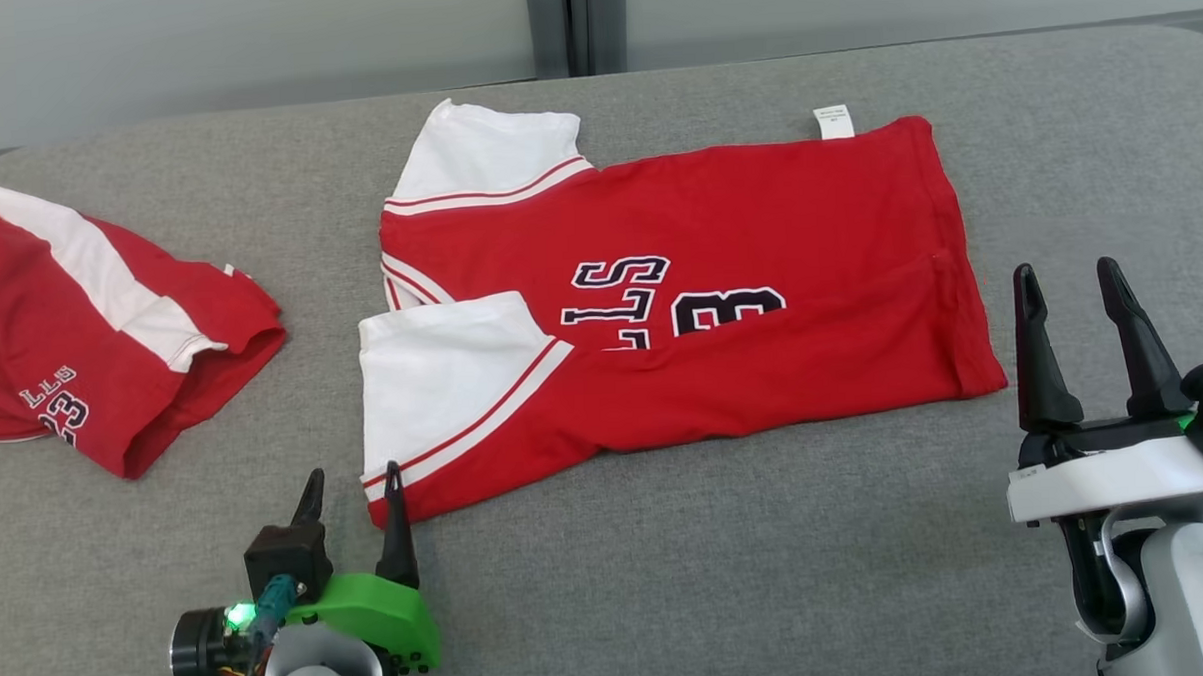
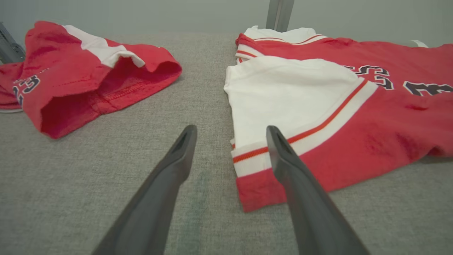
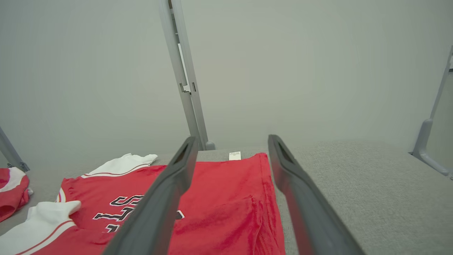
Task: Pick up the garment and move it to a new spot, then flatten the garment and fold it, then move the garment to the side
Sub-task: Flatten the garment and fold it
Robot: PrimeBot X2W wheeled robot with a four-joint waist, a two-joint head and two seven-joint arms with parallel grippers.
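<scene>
The garment [image 1: 680, 295] is a red jersey with white sleeves and dark lettering, lying sideways in the middle of the grey table, its lower long edge folded up over the print. My left gripper [image 1: 351, 482] is open at the jersey's near left corner, right fingertip touching the cloth edge. In the left wrist view the jersey [image 2: 336, 106] lies ahead and right, with the right finger [image 2: 283, 156] over the striped sleeve hem [image 2: 254, 157]. My right gripper [image 1: 1070, 277] is open, just right of the jersey's hem. The right wrist view looks over the jersey [image 3: 219, 205] between open fingers.
A second red and white garment [image 1: 91, 326] lies crumpled at the table's left edge, also in the left wrist view as a bunched garment [image 2: 81, 78]. A grey post [image 1: 576, 24] stands behind the table. Bare grey table surface [image 1: 720, 574] spans the front.
</scene>
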